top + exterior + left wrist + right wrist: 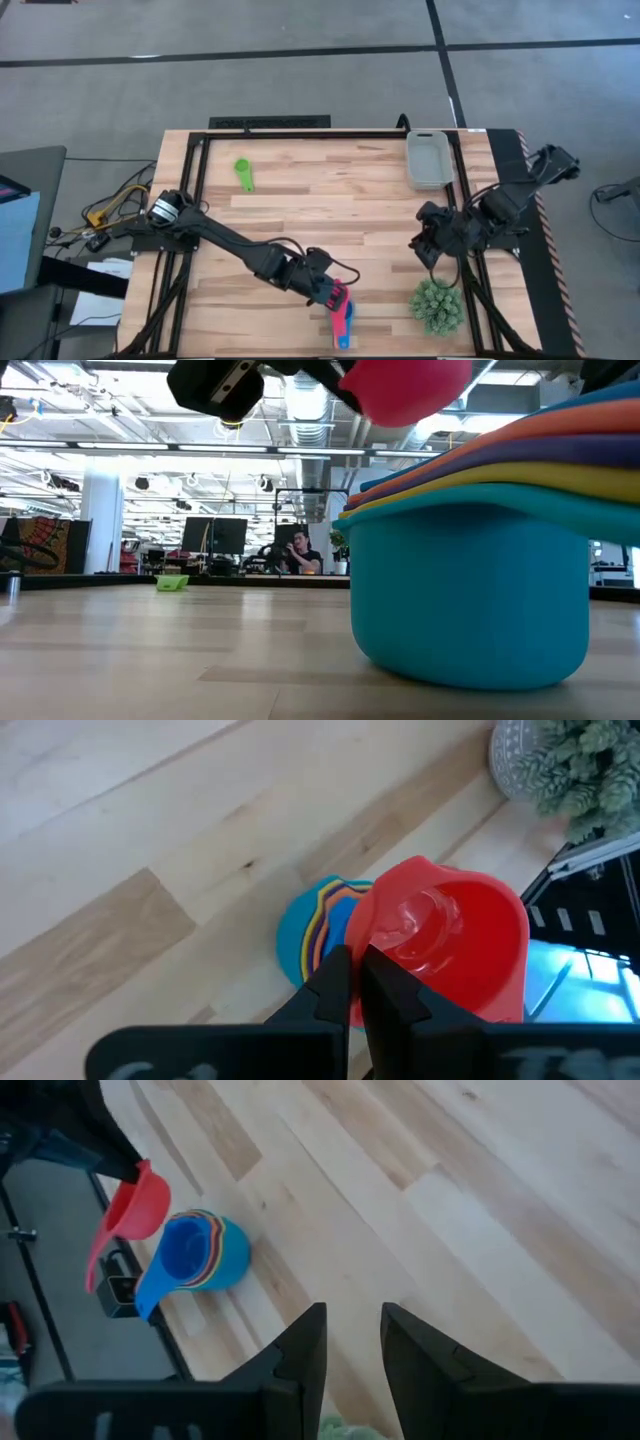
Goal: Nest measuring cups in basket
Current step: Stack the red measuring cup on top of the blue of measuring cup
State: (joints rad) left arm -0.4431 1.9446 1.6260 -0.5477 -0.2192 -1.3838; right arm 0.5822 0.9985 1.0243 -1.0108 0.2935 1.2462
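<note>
Pink-red plastic is what we're looking at first: our left gripper (357, 982) is pinching the pink-red cup (440, 950) by its rim, fingers (330, 982) closed tight on it, and the cup is hanging just above the nested stack (195, 1252). That stack is sitting at the table's near edge, well apart from the basket (429, 158), and we're counting a light blue outer cup with yellow, orange and blue layers inside; whether navy is in there too, we can't tell.

Our right gripper (352, 1342) is waiting between the stack and the basket with its fingers a little apart and nothing in them, just next to the spiky plant (436, 304).

Progress-wise we're guessing we're somewhere past halfway on the nesting. The pink-red one isn't in yet, the green cup (244, 172) is lying alone far from the basket across the table's back half, and the basket itself is holding nothing. So the stack is still needing two cups and then a trip over there.
</note>
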